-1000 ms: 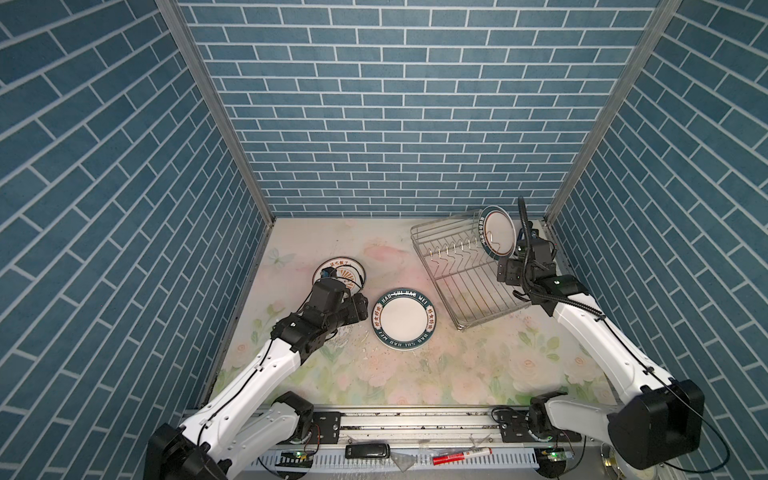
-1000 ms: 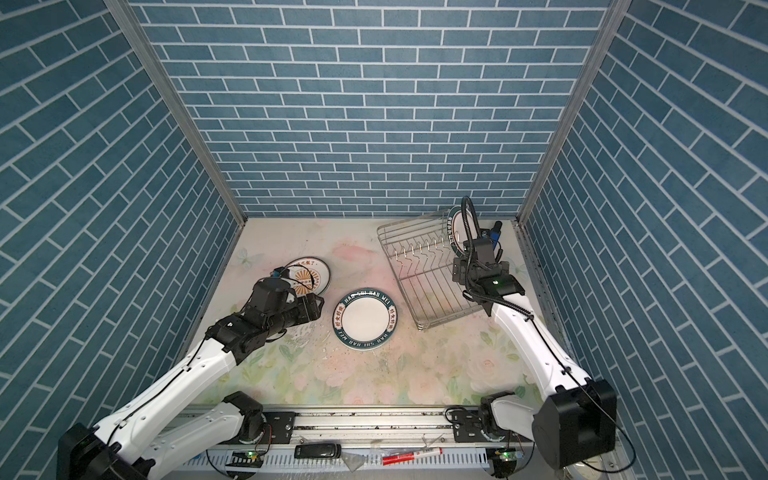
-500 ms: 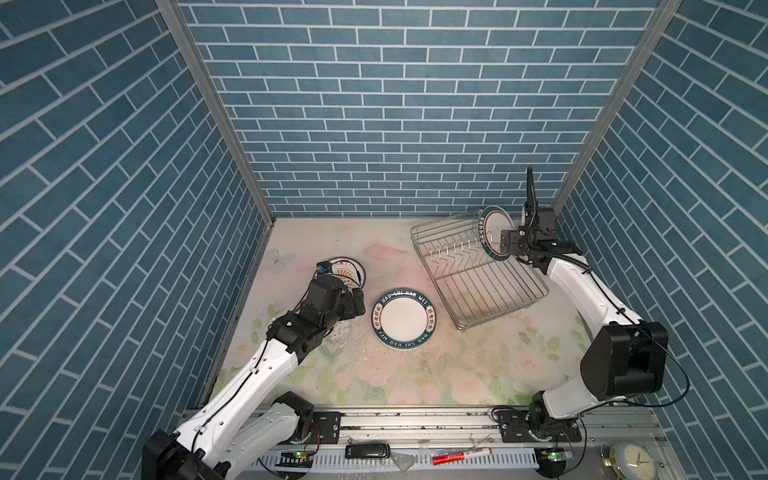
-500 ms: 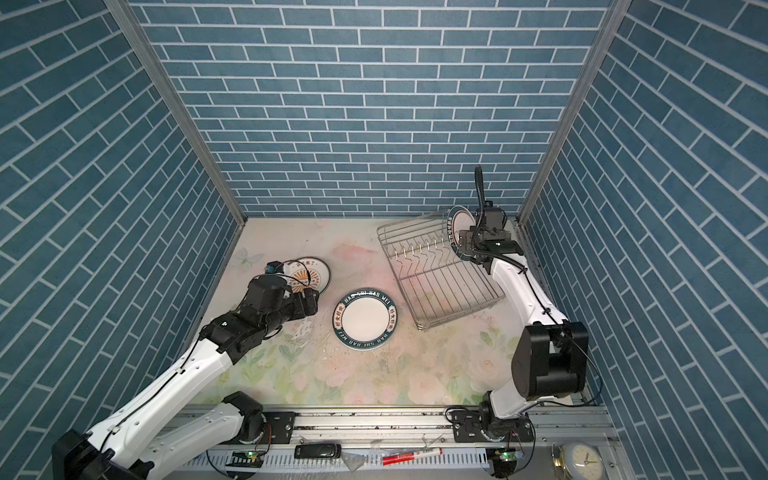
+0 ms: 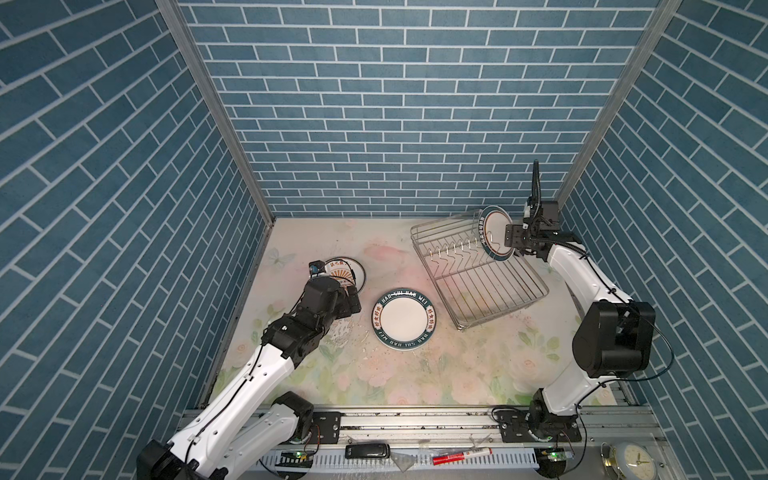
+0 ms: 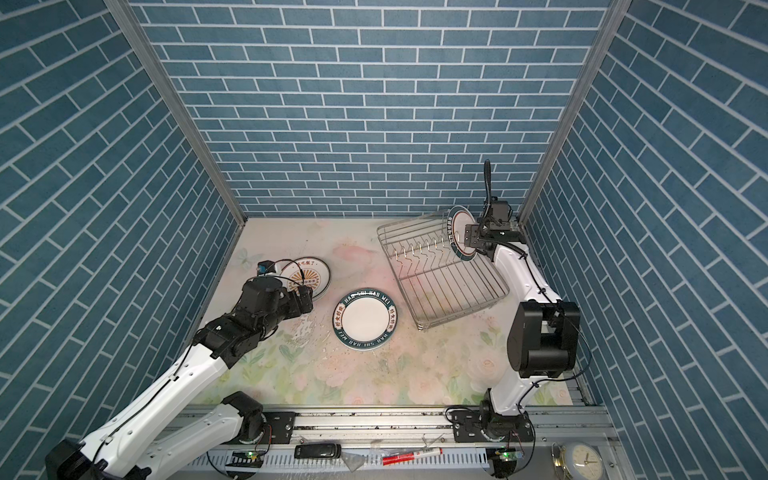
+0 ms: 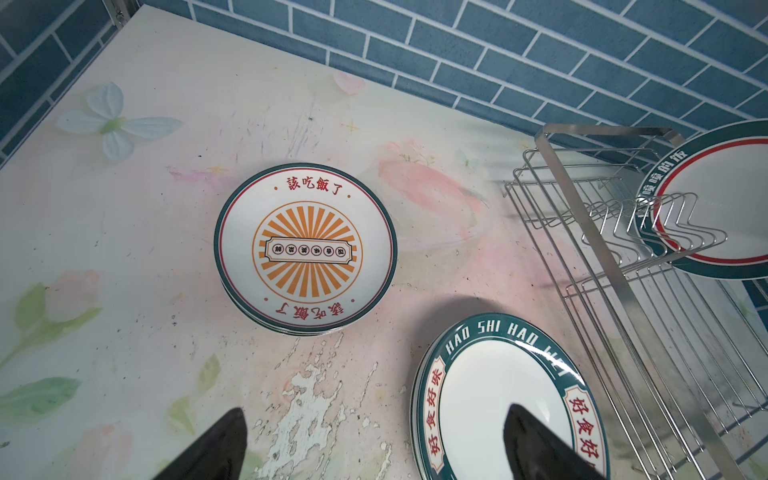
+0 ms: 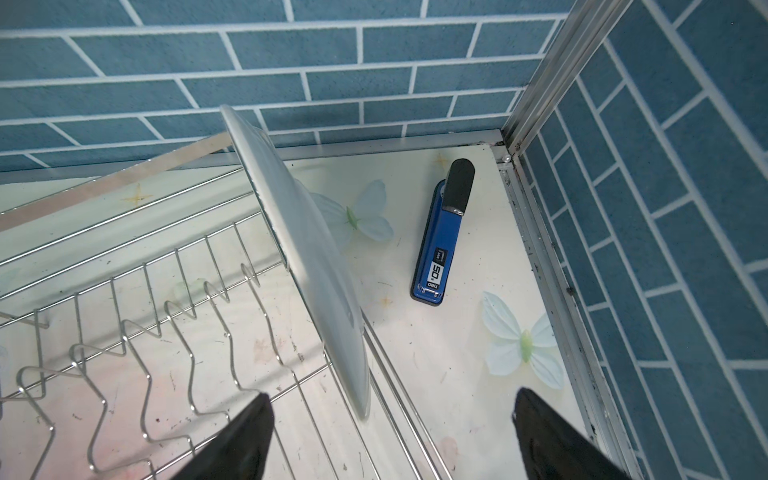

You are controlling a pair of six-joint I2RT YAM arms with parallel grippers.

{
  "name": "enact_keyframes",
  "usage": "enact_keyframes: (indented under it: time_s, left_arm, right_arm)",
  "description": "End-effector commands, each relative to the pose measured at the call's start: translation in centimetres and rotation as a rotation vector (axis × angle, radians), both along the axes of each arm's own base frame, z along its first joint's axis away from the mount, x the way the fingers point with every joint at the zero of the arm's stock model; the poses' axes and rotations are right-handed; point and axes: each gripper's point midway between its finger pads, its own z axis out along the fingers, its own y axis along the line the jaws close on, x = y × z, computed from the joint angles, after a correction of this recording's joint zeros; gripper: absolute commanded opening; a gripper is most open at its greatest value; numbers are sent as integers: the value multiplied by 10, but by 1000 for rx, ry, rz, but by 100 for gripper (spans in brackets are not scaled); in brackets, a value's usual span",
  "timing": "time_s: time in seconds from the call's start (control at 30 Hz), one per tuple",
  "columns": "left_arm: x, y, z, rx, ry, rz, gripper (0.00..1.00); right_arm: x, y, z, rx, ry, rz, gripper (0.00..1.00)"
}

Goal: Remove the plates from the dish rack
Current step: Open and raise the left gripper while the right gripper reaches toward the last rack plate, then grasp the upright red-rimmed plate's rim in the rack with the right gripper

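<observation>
Jaws spread wide on both the left tool (image 7: 376, 407) and the right tool (image 8: 392, 392).

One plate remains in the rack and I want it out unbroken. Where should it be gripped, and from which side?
I'd grip the plate by its rim, the right gripper coming edge-on from the right with one finger on each face. It stands on edge, tilted, at the dish rack's far end, so only the rim is free.
</observation>
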Motion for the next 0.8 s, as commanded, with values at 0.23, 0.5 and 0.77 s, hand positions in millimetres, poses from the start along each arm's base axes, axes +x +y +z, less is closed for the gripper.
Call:
enact_keyframes:
  time_s: [0.23,0.5,0.77]
  left_arm:
    - [-2,18,-2,46,-15,73,99]
    - [-4,22,-3,61,-9,86,99]
    - [-6,24,-1,62,-23,93,99]
  right_arm:
    - [27,7,0,29,-19,68,76]
    - [52,13,-8,51,-32,111,59]
    - [55,12,-9,51,-51,117,48]
